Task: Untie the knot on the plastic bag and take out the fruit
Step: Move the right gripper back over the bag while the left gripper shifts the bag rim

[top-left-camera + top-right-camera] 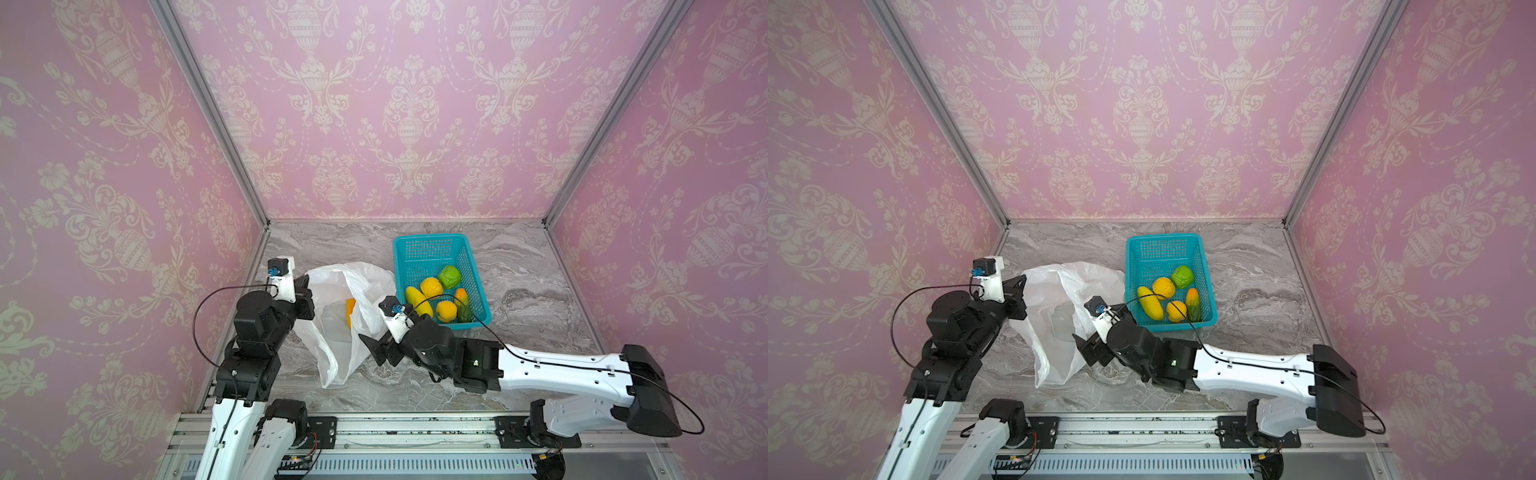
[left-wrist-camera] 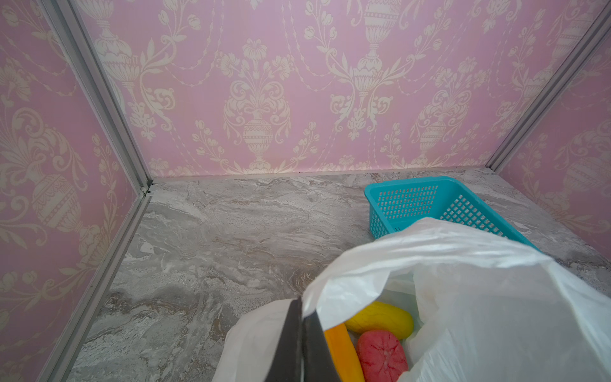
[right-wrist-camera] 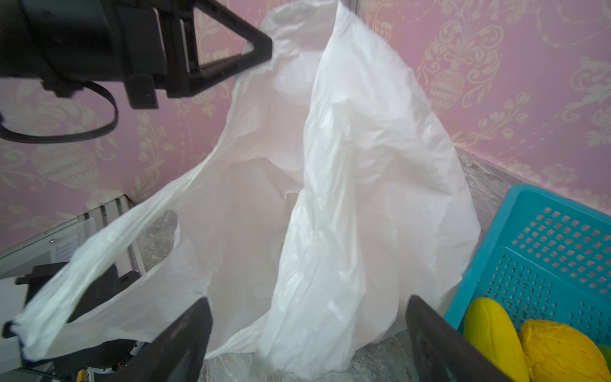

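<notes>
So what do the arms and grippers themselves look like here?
The left arm and right arm have white shells with black joint housings. The left gripper and right gripper have black triangular fingers. Each wrist carries a white camera mount with a blue connector and a thin black cable.

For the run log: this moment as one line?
left gripper: shut on plastic bag rim | right gripper: open, empty | fruit: five in basket, three seen in bag
</notes>
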### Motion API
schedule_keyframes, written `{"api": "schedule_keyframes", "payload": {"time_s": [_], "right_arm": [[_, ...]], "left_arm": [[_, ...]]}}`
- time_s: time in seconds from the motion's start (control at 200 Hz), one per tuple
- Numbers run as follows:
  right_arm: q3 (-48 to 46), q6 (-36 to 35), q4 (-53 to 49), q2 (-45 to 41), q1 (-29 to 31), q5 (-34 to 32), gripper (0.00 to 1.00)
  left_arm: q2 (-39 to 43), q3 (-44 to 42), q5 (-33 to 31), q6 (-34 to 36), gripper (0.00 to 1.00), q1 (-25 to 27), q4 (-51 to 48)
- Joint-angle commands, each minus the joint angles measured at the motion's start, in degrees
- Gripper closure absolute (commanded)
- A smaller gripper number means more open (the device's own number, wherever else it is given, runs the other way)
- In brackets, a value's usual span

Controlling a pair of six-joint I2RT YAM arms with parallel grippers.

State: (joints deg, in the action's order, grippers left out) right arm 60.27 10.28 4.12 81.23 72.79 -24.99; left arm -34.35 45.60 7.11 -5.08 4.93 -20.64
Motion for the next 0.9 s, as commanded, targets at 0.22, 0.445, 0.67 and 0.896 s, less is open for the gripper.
{"api": "schedule_keyframes", "payload": {"time_s": [0.22, 0.445, 0.67, 0.896], "right_arm": [[0.8, 2.3, -2.4, 3.3, -7.2, -8.9, 0.87], [0.7, 0.3, -0.3, 5.4, -9.5, -5.4, 0.99], [1.5, -2.7, 0.7, 7.0, -9.6, -2.2, 1.00], [2.1, 2.7, -9.4, 4.6, -14.3, -14.1, 1.00]], "left_arm": [[1.9, 1.5, -7.2, 0.0, 1.00, -0.5, -0.2], [11.0, -0.3, -17.3, 2.0, 1.00, -0.5, 2.9], [15.9, -1.6, -15.6, 2.6, 1.00, -0.5, 5.6], [4.5, -0.1, -4.4, 0.8, 1.00, -0.5, 3.3]]}}
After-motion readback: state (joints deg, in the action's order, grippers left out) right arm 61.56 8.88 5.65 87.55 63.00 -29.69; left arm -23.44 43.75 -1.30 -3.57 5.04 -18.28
